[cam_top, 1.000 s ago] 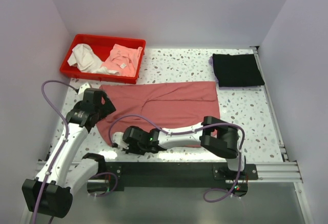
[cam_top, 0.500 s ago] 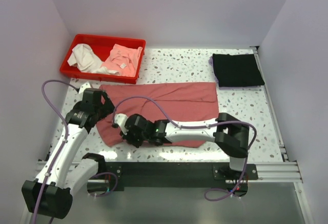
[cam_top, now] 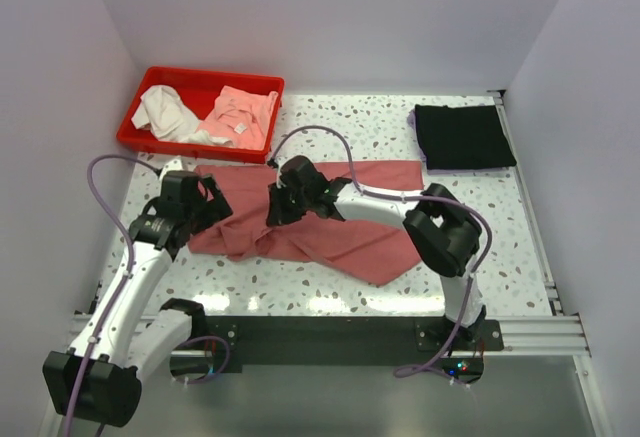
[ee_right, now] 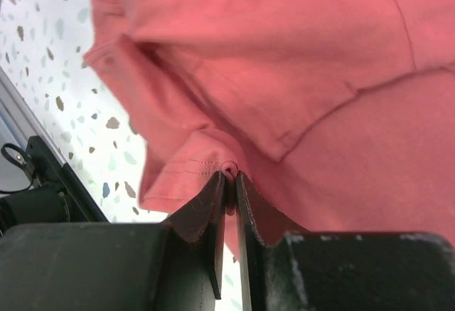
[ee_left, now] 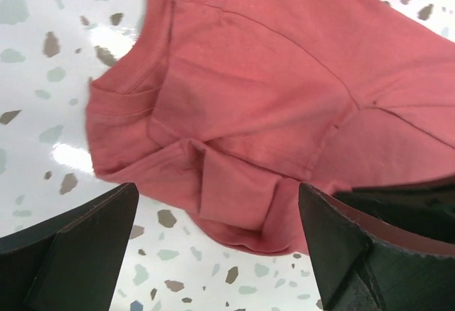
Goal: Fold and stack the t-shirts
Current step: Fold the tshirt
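Observation:
The dusty rose-red t-shirt [cam_top: 350,237] lies rumpled across the middle of the table, its left part bunched into folds [ee_left: 270,97]. My right gripper [cam_top: 278,205] is over the shirt's left-centre, shut on a pinch of its stitched hem [ee_right: 229,176], and cloth hangs from the jaws [ee_right: 320,76]. My left gripper [cam_top: 212,207] hovers open over the shirt's left edge, its fingers [ee_left: 78,247] spread wide with a folded sleeve corner [ee_left: 234,204] below them and nothing held. The black t-shirt [cam_top: 463,135] lies folded at the back right.
A red bin [cam_top: 160,75] at the back left holds white and pink clothes. Speckled tabletop [cam_top: 330,122] shows behind the shirt and along the front edge. White walls close in on three sides.
My right gripper has carried the rose-red shirt's near-left edge from the front of the table toward the back, folding the cloth over itself. The left arm has hardly moved.

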Tool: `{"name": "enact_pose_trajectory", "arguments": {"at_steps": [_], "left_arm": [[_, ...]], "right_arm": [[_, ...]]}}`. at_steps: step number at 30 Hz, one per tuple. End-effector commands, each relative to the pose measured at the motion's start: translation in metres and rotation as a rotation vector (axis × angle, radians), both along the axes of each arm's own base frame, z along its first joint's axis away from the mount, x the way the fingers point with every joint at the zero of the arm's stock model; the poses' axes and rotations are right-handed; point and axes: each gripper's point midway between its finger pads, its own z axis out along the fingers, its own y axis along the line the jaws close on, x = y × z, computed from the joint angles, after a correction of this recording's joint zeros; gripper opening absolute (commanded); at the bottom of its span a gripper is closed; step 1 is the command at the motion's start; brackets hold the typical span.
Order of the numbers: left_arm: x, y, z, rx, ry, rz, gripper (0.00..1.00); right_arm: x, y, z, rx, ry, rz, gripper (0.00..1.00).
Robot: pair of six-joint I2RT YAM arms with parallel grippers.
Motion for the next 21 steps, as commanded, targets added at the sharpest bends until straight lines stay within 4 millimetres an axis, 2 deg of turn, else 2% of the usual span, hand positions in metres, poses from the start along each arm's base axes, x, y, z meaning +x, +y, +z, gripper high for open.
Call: {"name": "enact_pose_trajectory", "arguments": {"at_steps": [1, 4, 6, 7, 10, 11, 14, 16, 18, 21], "left_arm": [[0.007, -0.02, 0.001, -0.073, -0.05, -0.103, 1.0], [0.003, -0.036, -0.002, -0.144, -0.047, -0.158, 1.0], [-0.006, -0.047, -0.011, -0.207, -0.023, -0.186, 1.0], [-0.014, -0.05, -0.021, -0.225, 0.005, -0.192, 1.0], [-0.029, -0.061, -0.028, -0.298, 0.019, -0.183, 1.0], [-0.037, -0.064, -0.04, -0.322, 0.043, -0.181, 1.0], [-0.053, -0.077, -0.057, -0.411, 0.063, -0.148, 1.0], [-0.058, -0.085, -0.067, -0.469, 0.074, -0.103, 1.0], [-0.061, -0.094, -0.068, -0.523, 0.074, -0.071, 1.0], [-0.059, -0.095, -0.074, -0.553, 0.071, 0.023, 1.0]], "right_arm": [[0.001, 0.01, 0.0, 0.063, 0.116, -0.014, 0.14], [0.002, 0.005, -0.009, 0.052, 0.137, -0.031, 0.18], [0.007, -0.001, -0.013, 0.028, 0.129, -0.068, 0.18], [0.01, -0.004, -0.014, 0.017, 0.127, -0.088, 0.18], [0.015, -0.01, -0.015, 0.007, 0.117, -0.119, 0.17], [0.016, -0.012, -0.014, 0.006, 0.117, -0.126, 0.17], [0.017, -0.018, -0.015, -0.004, 0.107, -0.146, 0.17], [0.014, -0.021, -0.019, -0.014, 0.104, -0.148, 0.17], [0.012, -0.024, -0.018, -0.009, 0.1, -0.143, 0.17], [0.009, -0.027, -0.019, -0.006, 0.099, -0.14, 0.17]]}}
